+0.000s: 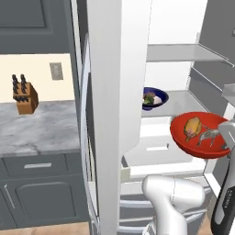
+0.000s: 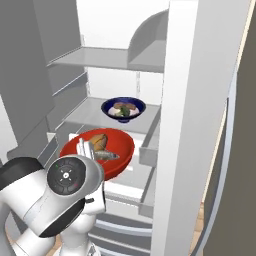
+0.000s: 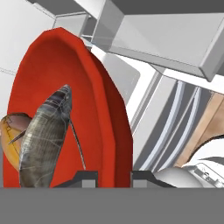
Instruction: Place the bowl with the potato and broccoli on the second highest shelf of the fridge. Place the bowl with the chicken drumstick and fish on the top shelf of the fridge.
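We see our two dark fingertips (image 3: 87, 176) closed to a narrow gap on the rim of the round red bowl (image 1: 202, 136); in the hand view one tip sits inside the rim and the other outside it, with the red wall pinched between them. The gripper (image 3: 114, 177) carries the bowl in front of the open white fridge (image 2: 195, 100), clear of any shelf.

Just beyond the inner fingertip lies the slim greyish fish (image 3: 43, 135) with faint reddish tint, its length running away from the tips along the bowl's floor. Farther from the fingers, on the far side of the fish, rests the golden-brown club-shaped chicken drumstick (image 1: 192, 127), touching or nearly touching the fish.

Well beyond the fingers, deeper in the fridge, the round dark blue bowl with white inside (image 2: 123, 108) stands on the second flat white shelf panel from the top (image 2: 100, 117), holding the small brown oblong potato (image 2: 128, 106) and the green broccoli floret (image 1: 148, 99). Above that, and higher than our fingers, runs the uppermost flat white shelf panel (image 2: 110, 59).

Off to the side, far from the gripper, a wooden knife block with dark handles (image 1: 25, 96) stands on the grey marbled counter (image 1: 41, 128).
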